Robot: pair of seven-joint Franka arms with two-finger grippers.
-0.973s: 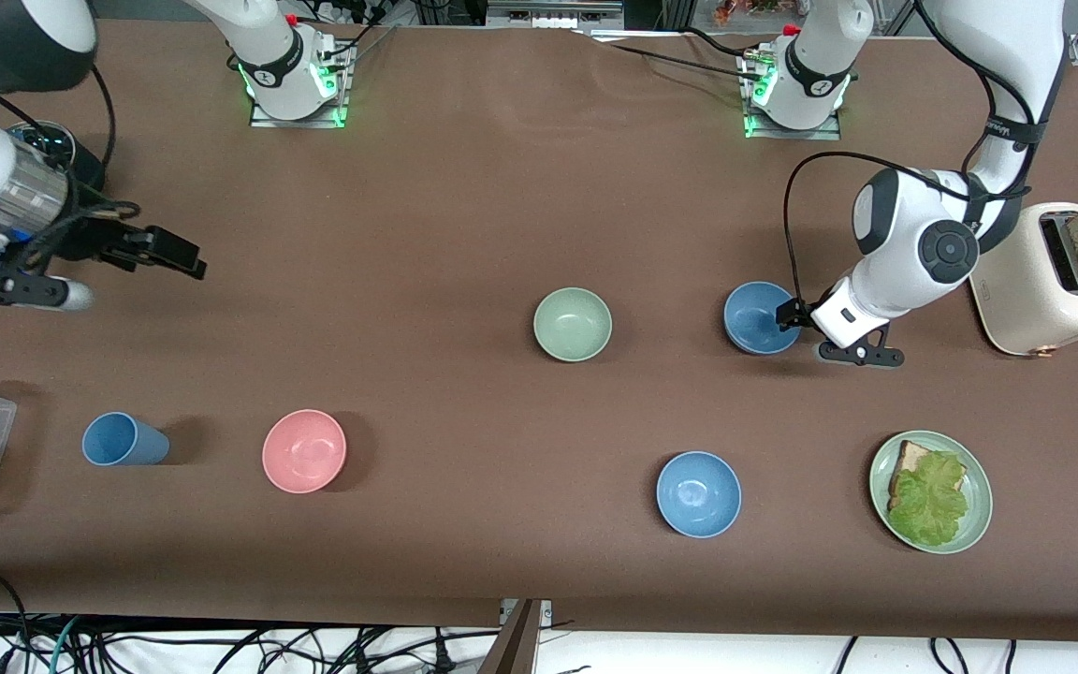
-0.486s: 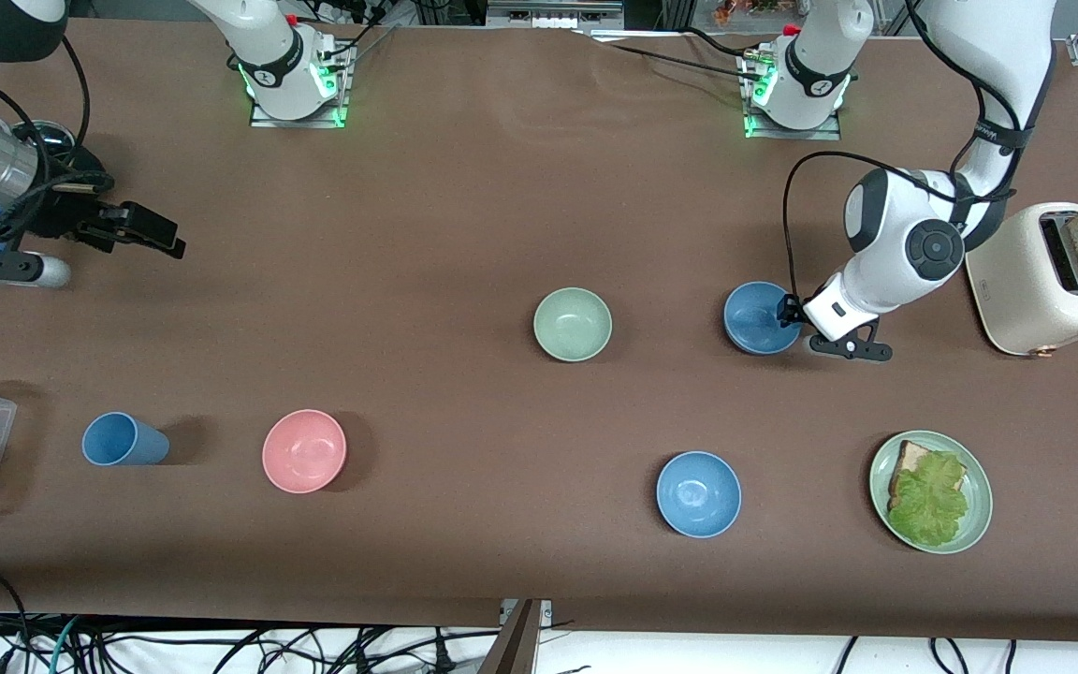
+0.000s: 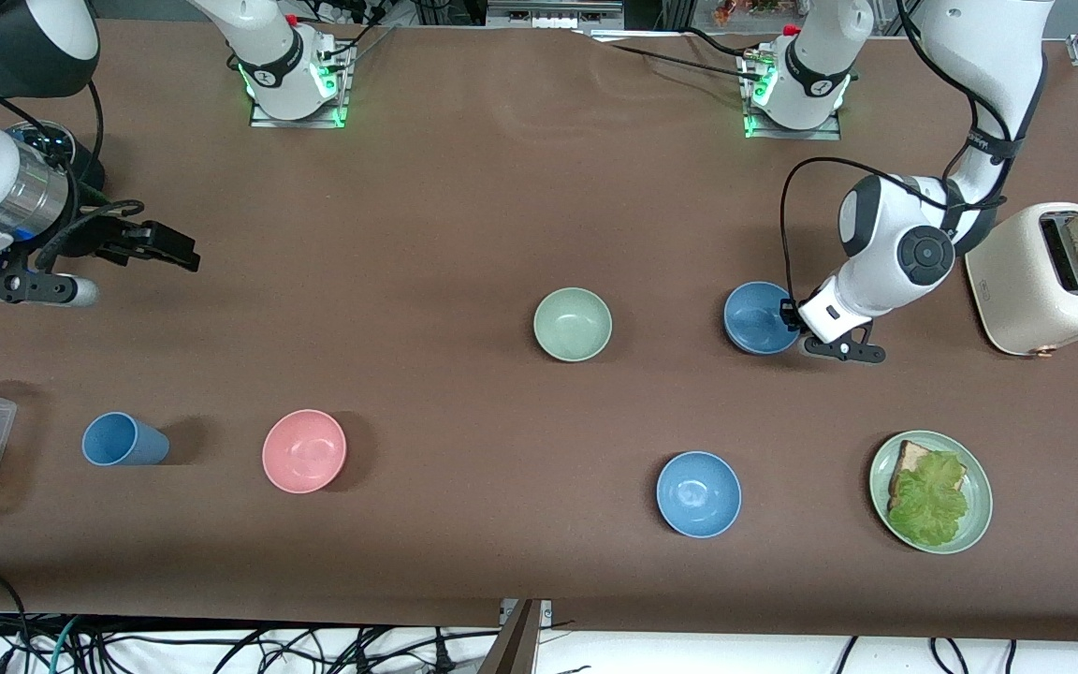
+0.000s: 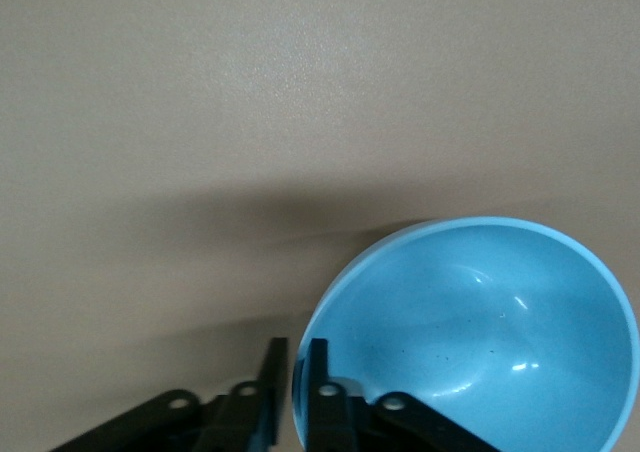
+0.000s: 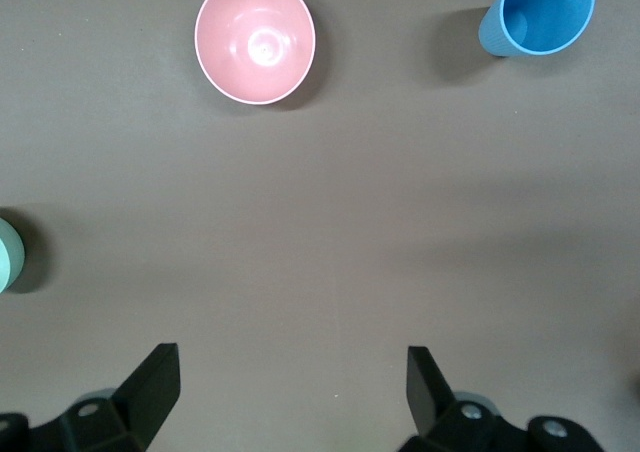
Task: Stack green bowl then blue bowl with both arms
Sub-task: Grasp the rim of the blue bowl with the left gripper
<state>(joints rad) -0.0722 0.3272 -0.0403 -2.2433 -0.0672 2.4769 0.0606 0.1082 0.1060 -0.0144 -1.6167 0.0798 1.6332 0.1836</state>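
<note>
Operator: Report the position of the green bowl (image 3: 573, 324) and the blue bowl (image 3: 760, 318).

Technician: In the front view the green bowl sits upright on the brown table (image 3: 502, 187), just right of frame centre and clear of both grippers. The blue bowl stands in the right-centre of the frame, toward the left arm's end of the table and level with the green bowl. The two are well apart.

Operator: Left gripper (image 4: 294, 397) status?

Technician: It is at the blue bowl's rim, on the side toward the toaster (image 3: 1047, 279). In the left wrist view, lower centre of the frame, the two fingers are closed to a narrow slot with the bowl wall between them, one finger inside and one outside: still closing on the rim. The bowl's base is on the table.

Operator: Right gripper (image 3: 141, 245) status?

Technician: It hangs over bare table at the upper left of the front view. In the right wrist view its fingers (image 5: 150, 377) appear at the lower corners, spread wide, holding nothing.

Operator: Other items?

Technician: A pink bowl (image 3: 304, 450) and a blue cup (image 3: 123, 439) at lower left; a brighter blue bowl (image 3: 698, 493) at lower centre-right; a plate (image 3: 977, 487) with bread and lettuce at lower right.
</note>
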